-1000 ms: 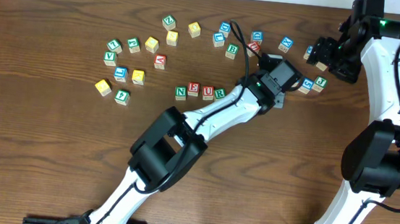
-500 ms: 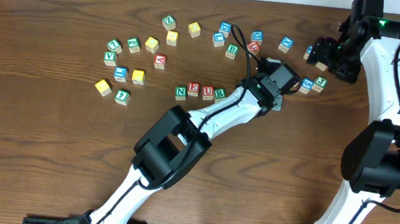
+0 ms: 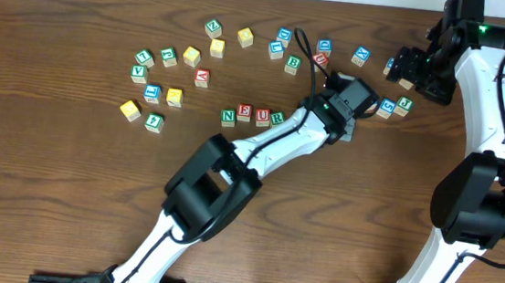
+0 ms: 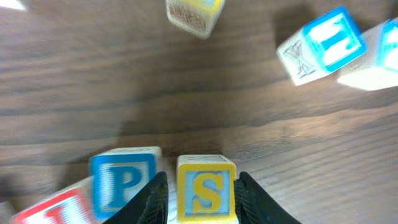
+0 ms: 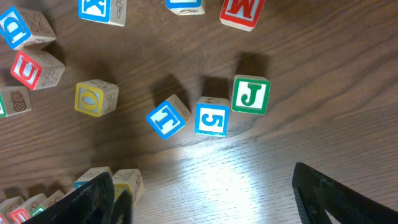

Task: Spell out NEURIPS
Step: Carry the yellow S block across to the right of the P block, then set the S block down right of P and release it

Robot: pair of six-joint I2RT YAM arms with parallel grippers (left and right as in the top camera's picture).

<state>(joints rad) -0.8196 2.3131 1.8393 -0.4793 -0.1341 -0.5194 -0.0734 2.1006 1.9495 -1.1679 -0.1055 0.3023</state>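
Observation:
Blocks N, E, U and R stand in a row mid-table. My left arm lies over where the row continues to the right, so its gripper hides the blocks there. In the left wrist view my left gripper is part open around a yellow S block resting on the table. A blue P block stands just left of it, then a red block. My right gripper is wide open, empty, and high at the far right.
Loose letter blocks lie at the far left and along the back. Blocks T, 5 and J sit just right of the left gripper. A yellow block lies beyond the S.
My left wrist has shifted slightly over the right end of the row. The right arm has not moved.

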